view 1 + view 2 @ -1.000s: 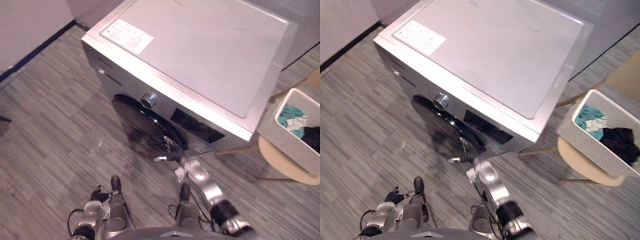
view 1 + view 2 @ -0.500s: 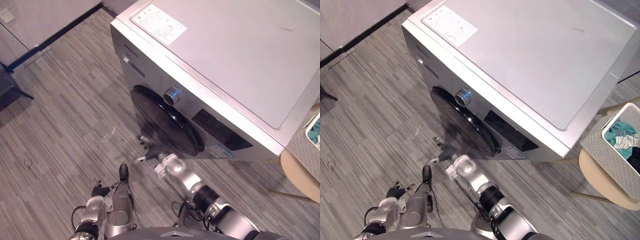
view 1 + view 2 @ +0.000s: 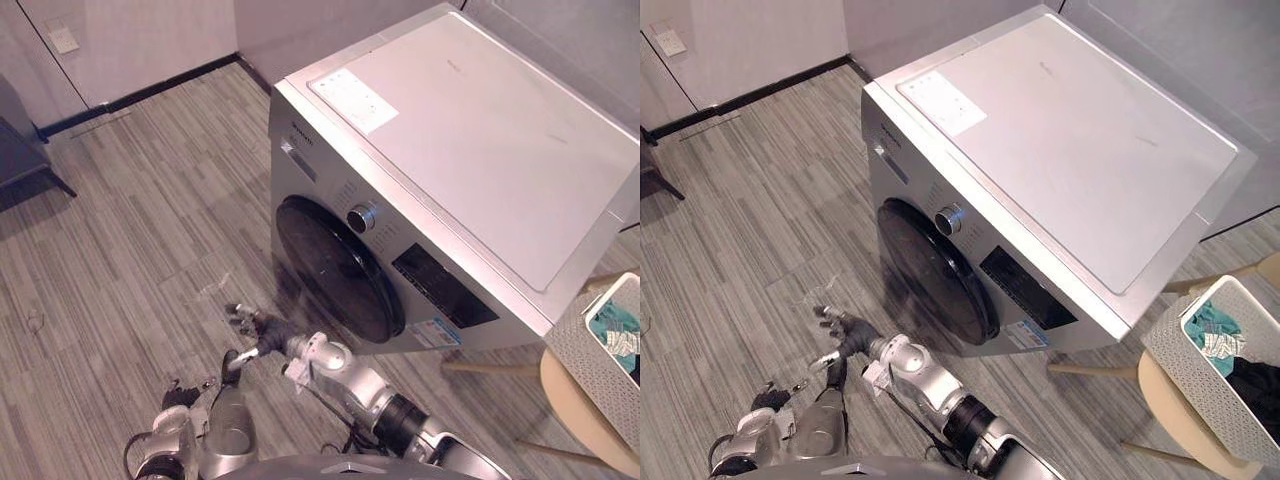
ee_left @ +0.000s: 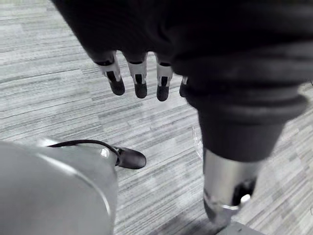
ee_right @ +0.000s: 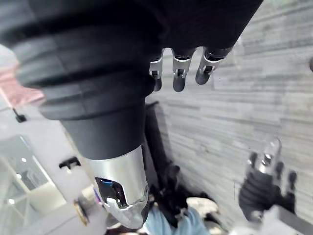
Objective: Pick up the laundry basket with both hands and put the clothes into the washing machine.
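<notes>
The white woven laundry basket stands on a beige stool to the right of the washing machine, holding teal clothes and black clothes. The machine's round dark door is shut. My right hand hangs low over the floor, left of and in front of the door, fingers spread and empty. My left hand hangs at the lower left, its fingers straight above the floor, holding nothing. Both hands are far from the basket.
Grey plank floor stretches in front of the machine. A dark chair stands at the far left by the wall and its dark skirting.
The camera has swung, so the machine now sits further right and the basket at the edge. My right hand has moved left, away from the door's lower rim.
</notes>
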Motion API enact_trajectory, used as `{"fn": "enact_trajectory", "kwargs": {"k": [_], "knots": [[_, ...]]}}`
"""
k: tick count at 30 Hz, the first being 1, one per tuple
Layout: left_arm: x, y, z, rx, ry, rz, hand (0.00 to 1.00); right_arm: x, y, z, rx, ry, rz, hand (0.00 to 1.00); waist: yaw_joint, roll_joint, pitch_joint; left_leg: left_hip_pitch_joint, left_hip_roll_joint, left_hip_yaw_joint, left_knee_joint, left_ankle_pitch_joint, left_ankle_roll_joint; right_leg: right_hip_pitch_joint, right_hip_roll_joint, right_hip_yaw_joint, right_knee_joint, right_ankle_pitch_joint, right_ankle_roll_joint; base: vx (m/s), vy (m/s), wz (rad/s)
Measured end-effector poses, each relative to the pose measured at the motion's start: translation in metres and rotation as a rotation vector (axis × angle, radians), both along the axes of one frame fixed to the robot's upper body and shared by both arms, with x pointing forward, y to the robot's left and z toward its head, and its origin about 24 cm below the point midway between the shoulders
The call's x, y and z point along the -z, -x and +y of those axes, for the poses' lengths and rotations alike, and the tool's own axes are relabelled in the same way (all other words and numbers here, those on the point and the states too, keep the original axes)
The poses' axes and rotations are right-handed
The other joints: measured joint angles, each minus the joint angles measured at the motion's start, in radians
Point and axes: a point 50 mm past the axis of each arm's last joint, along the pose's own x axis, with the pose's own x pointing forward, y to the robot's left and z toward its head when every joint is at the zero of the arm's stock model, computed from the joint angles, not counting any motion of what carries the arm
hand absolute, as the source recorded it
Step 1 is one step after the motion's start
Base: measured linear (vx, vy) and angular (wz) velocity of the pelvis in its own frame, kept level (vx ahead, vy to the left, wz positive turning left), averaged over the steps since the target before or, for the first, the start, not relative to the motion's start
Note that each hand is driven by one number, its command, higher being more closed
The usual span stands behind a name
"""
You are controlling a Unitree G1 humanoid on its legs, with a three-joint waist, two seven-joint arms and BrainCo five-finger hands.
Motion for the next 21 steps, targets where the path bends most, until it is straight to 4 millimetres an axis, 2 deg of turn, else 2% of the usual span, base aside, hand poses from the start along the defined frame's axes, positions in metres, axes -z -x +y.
{"fn": "enact_trajectory", "kwargs": {"k": [3,5,6,7,10,11,14,17,21], "knots": [[0.006,0.022,0.009,-0.009,-0.013,0.087,0.00,-0.009,0.007,-0.032,0.123,-0.032,-0.056,0.00,-0.019,-0.011,-0.022,-0.001,0.006,0.044,0.000,-0.003,-0.002,-0.041,0.001,0.043,0.007,0.007,0.002,0.01,-0.009,-0.40],[0.010,0.039,0.014,0.001,-0.024,0.150,0.00,-0.011,0.017,-0.077,0.273,-0.001,-0.098,0.00,-0.040,-0.023,-0.034,0.001,0.012,0.073,0.000,-0.005,-0.003,-0.065,0.005,0.079,0.010,0.014,0.003,0.01,-0.015,-0.38],[0.011,0.042,0.014,0.007,-0.028,0.160,0.00,-0.010,0.021,-0.088,0.316,0.017,-0.101,0.00,-0.045,-0.026,-0.037,0.002,0.013,0.081,0.000,-0.005,-0.004,-0.073,0.006,0.088,0.012,0.015,0.002,0.01,-0.016,-0.37],[0.012,0.047,0.016,0.012,-0.031,0.175,0.00,-0.006,0.028,-0.111,0.400,0.051,-0.093,0.00,-0.056,-0.033,-0.042,0.006,0.017,0.099,0.000,-0.006,-0.005,-0.088,0.009,0.107,0.016,0.017,0.001,0.00,-0.010,-0.42],[0.012,0.054,0.020,0.014,-0.044,0.193,0.00,0.009,0.048,-0.159,0.574,0.152,-0.034,0.00,-0.084,-0.046,-0.055,0.026,0.023,0.143,0.000,-0.013,-0.008,-0.113,0.015,0.157,0.024,0.023,-0.001,-0.03,-0.002,-0.46],[0.012,0.055,0.021,0.022,-0.053,0.197,0.00,0.008,0.055,-0.169,0.615,0.170,-0.032,0.00,-0.090,-0.049,-0.057,0.032,0.027,0.162,0.000,-0.020,-0.009,-0.122,0.019,0.176,0.023,0.025,-0.002,-0.04,0.006,-0.48],[0.011,0.054,0.024,0.043,-0.060,0.195,0.00,0.007,0.072,-0.181,0.672,0.182,-0.017,0.00,-0.115,-0.054,-0.058,0.041,0.032,0.178,0.000,-0.027,-0.017,-0.127,0.024,0.196,0.016,0.032,-0.011,-0.05,0.004,-0.25],[0.009,0.050,0.025,0.073,-0.070,0.182,0.00,0.011,0.081,-0.182,0.708,0.175,0.015,0.00,-0.116,-0.061,-0.063,0.039,0.032,0.185,0.000,-0.030,-0.013,-0.139,0.023,0.202,0.012,0.033,-0.011,-0.05,0.008,-0.09],[0.007,0.047,0.028,0.103,-0.087,0.172,0.00,0.011,0.081,-0.177,0.720,0.166,0.002,0.00,-0.112,-0.073,-0.072,0.032,0.027,0.185,0.000,-0.030,-0.013,-0.140,0.019,0.199,0.008,0.032,-0.009,-0.02,0.002,0.03]]}}
